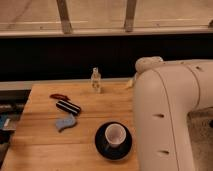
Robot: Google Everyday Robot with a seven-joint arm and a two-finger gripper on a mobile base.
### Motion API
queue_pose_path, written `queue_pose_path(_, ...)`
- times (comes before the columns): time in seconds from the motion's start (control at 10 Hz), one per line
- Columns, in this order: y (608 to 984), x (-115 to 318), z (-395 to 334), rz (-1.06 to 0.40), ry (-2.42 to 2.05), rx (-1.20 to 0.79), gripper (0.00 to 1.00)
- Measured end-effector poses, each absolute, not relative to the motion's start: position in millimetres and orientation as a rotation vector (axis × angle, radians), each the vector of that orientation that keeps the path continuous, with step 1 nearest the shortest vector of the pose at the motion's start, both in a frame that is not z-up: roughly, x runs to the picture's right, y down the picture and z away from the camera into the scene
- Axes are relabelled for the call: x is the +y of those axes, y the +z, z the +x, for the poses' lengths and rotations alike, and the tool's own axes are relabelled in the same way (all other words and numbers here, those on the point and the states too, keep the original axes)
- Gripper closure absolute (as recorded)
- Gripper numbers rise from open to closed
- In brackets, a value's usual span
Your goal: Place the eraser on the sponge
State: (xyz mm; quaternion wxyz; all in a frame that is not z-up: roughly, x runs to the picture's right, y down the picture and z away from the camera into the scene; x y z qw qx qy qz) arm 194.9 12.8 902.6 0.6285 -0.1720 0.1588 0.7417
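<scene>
The eraser, a small black oblong block with light stripes, lies on the wooden table left of centre. Just in front of it and slightly left lies the sponge, a flat light-blue piece with a wavy outline; a narrow strip of wood separates the two. The large white arm fills the right side of the view. The gripper itself is mostly hidden behind the arm, with only a fingertip showing.
A thin red-brown object lies just behind the eraser. A small clear bottle stands near the table's far edge. A black saucer holding a white cup sits near the front, right of the sponge. A dark wall runs behind the table.
</scene>
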Motion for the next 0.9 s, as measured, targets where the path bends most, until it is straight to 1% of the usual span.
queue_pose_path(0.3, 900, 18, 133, -0.467, 1.595, 0.352, 0.26)
queue_pose_path(0.5, 885, 33, 68, -0.521, 1.491, 0.327, 0.26)
queue_pose_path(0.7, 871, 45, 23, -0.551, 1.402, 0.3, 0.26)
queue_pose_path(0.9, 855, 59, -39, -0.582, 1.251, 0.242, 0.26)
